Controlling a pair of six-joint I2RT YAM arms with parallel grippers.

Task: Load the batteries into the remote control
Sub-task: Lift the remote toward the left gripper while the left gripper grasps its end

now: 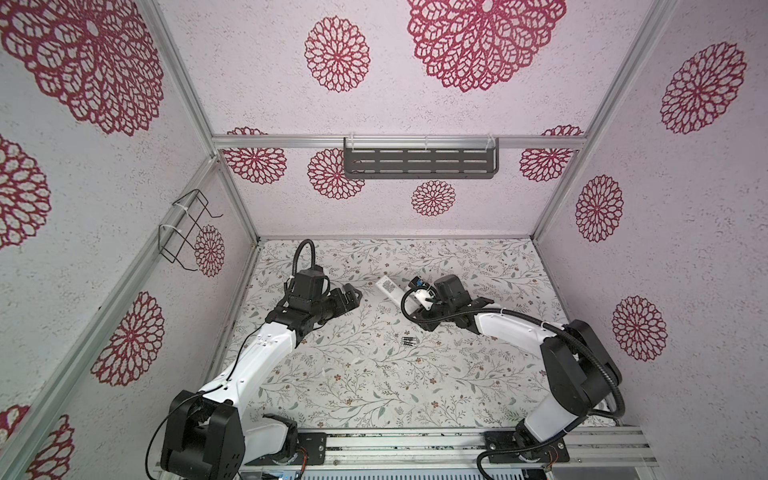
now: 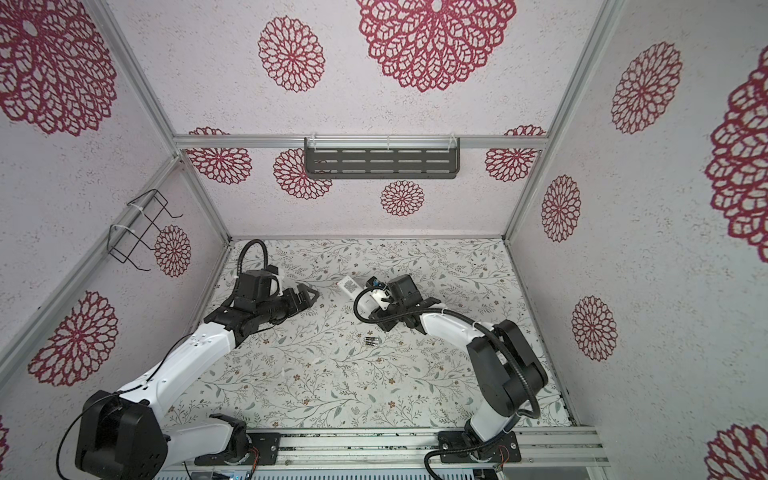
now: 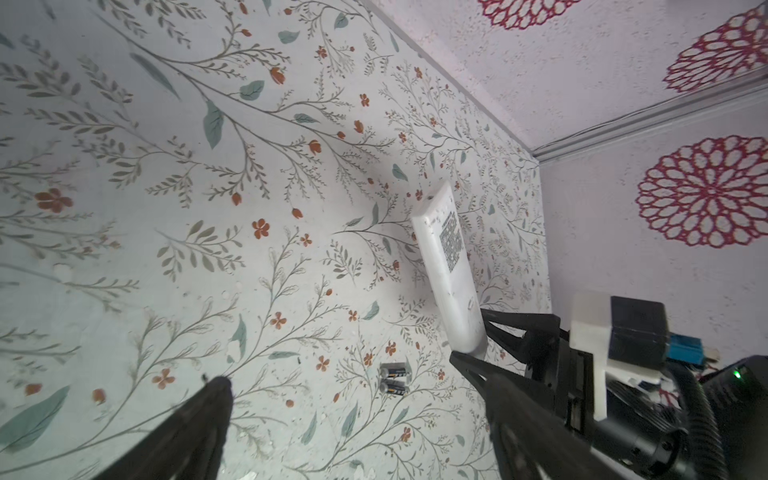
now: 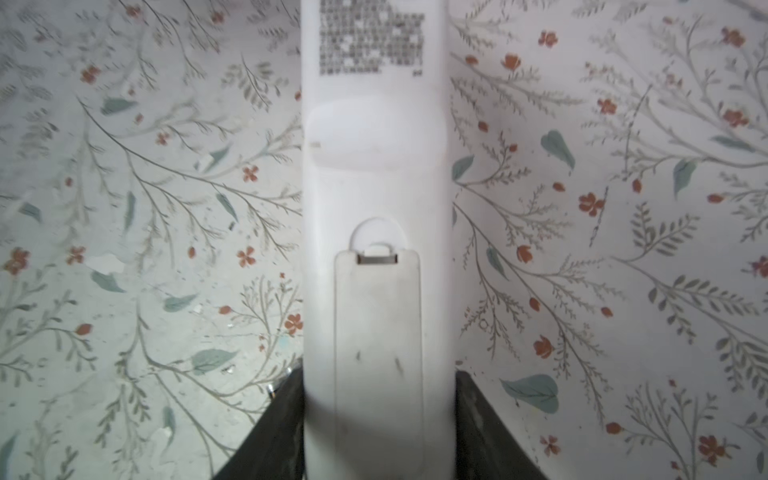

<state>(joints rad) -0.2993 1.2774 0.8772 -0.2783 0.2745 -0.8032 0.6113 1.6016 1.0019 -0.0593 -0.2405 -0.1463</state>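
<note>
Top views both put the batteries [image 1: 409, 342] nearest, a small cluster lying side by side and touching at about the middle of the worktop [image 1: 374, 399], well apart from its near edge. They look light, hard and round, so they would likely roll if nudged. A pinch across the barrel seems safest.

Farther in, toward the left edge, the left gripper [image 1: 352, 297] hangs with its jaws spread wide and nothing between them. Level with it, past the middle, the right gripper [image 4: 378, 399] has its jaws drawn in against both long sides of the remote control [image 4: 376, 166] at the cover end. Whether that end is lifted off the surface I cannot tell.

The remote control lies back upward in the far half, well short of the far edge, with its code sticker [image 4: 372, 37] toward the free end. Its battery cover [image 4: 378, 332] is shut, the latch [image 4: 377, 255] bare just beyond the jaws. It should be light, stiff and smooth, so held at one end it may swivel. Gripping the narrow sides leaves the latch reachable.

Open surface lies all round. The walls hem three sides, and the shelf [image 1: 419, 162] on the far wall sits well above.
</note>
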